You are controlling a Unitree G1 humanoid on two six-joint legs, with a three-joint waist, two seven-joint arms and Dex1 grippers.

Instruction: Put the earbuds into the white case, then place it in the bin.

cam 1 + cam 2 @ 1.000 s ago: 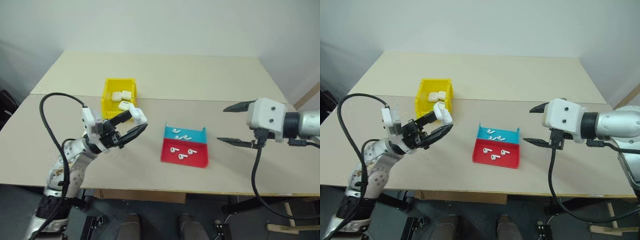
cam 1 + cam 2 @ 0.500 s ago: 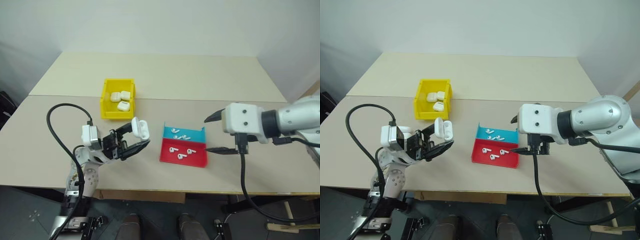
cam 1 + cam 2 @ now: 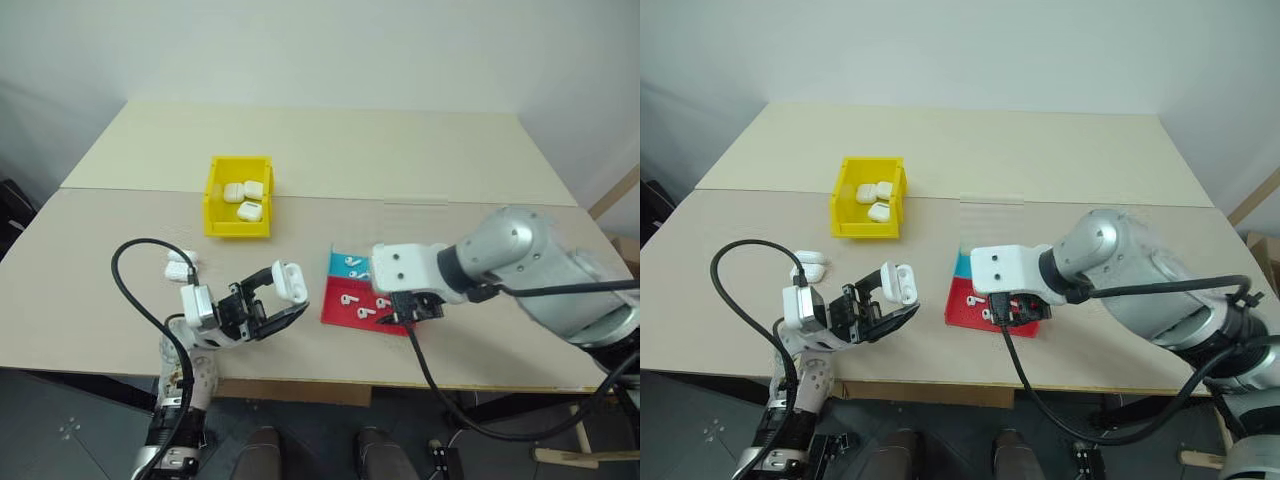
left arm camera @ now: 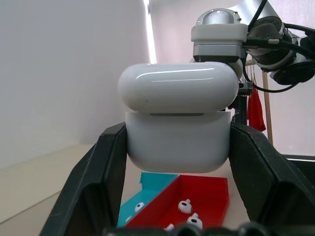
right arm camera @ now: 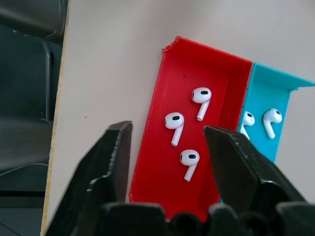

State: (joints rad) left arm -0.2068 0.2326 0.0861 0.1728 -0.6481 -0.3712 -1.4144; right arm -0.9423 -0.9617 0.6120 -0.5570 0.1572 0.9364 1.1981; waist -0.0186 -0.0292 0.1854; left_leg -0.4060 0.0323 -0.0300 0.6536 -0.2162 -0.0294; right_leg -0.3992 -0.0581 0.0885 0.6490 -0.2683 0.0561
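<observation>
Earbuds [image 5: 174, 122], tiny glossy white stemmed ones, are lying in the shallow red tray half [image 5: 216, 78] directly under the right gripper [image 5: 170, 147], whose fingers are closing around them, stems running toward six o'clock; the left gripper [image 4: 177, 162] is pinching the glossy white case [image 4: 178, 123] at nine o'clock from the tray.

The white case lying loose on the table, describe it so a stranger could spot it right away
Start at the yellow bin on the table, then come toward the near edge on the robot's left. The loose case lies flat there, alone. Three others sit inside the bin, and one is clamped in the left gripper.
</observation>
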